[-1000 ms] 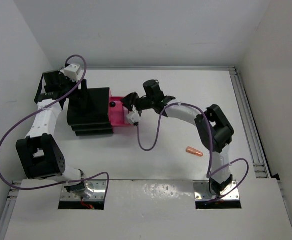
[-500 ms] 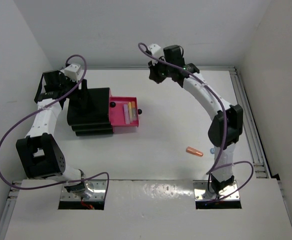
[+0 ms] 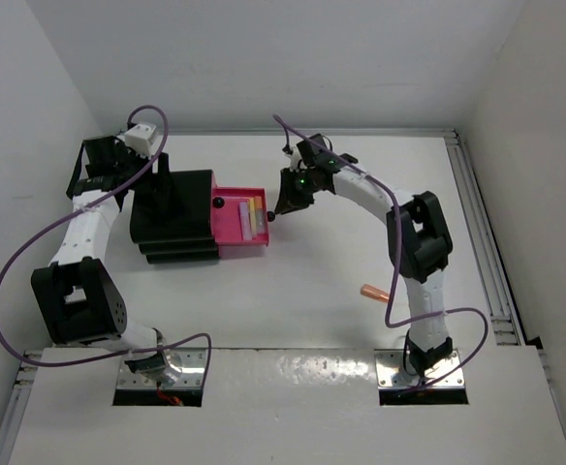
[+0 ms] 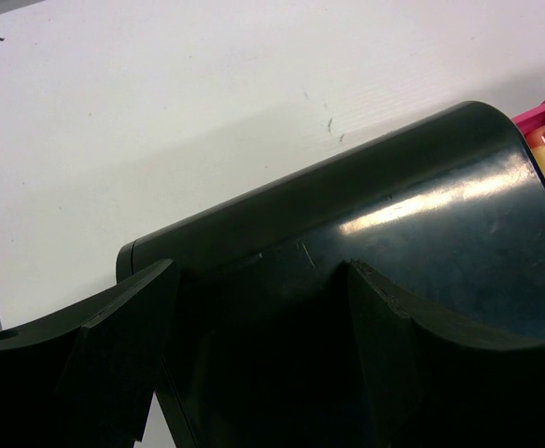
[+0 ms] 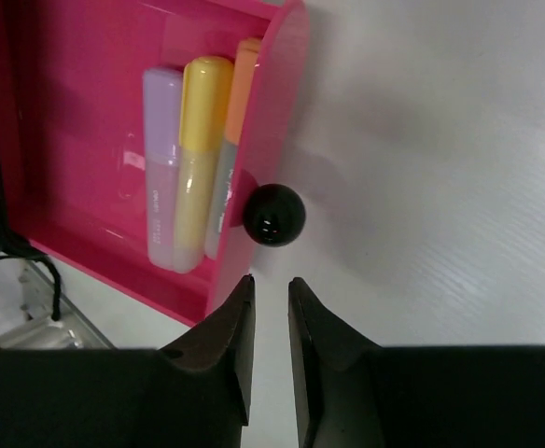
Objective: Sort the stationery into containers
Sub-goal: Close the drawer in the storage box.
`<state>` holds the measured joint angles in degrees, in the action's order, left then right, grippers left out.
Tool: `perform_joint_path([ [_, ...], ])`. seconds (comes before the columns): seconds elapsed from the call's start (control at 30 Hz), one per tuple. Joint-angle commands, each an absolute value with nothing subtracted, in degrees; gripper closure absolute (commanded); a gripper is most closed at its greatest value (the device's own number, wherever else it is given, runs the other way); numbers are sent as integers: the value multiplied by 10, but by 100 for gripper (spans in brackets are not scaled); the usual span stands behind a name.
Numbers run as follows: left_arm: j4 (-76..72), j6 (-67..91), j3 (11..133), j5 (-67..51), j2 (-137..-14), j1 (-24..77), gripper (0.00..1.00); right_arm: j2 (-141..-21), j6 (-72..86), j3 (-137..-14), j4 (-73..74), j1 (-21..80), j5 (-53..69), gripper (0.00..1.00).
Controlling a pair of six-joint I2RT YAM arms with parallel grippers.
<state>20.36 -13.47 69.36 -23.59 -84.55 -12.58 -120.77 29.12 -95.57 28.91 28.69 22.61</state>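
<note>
The black stepped box [image 3: 172, 221] stands at the left, its lowest pink drawer [image 3: 239, 244] pulled out. Pale pink, yellow and orange highlighters [image 3: 253, 215] lie in it, shown clearly in the right wrist view [image 5: 193, 168]. My right gripper [image 3: 280, 205] hovers just right of the drawer's black knob [image 5: 274, 214]; its jaws [image 5: 271, 280] are almost together and empty. An orange highlighter [image 3: 370, 290] lies on the table by the right arm. My left gripper [image 3: 157, 184] sits on the box's top tier [image 4: 422, 224], jaws either side of a dark part of it [image 4: 263, 280].
A second black knob [image 3: 219, 202] shows on the drawer above. The purple cable of the right arm [image 3: 390, 320] hangs over the table near the loose orange highlighter. A metal rail [image 3: 482, 232] runs along the right edge.
My right arm left the drawer, swung up to the far back, then came back down beside the drawer knob. The highlighters now show in the drawer. The left arm has not moved.
</note>
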Motion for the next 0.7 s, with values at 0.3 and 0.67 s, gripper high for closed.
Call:
perform_joint_path([
  [0.3,345,-124,660,-217,-877,-128,22,-1217,361,-931,246,318,237,79],
  [0.67,336,-124,635,-222,-870,-129,22,-1234,372,-949,198,346,251,79],
])
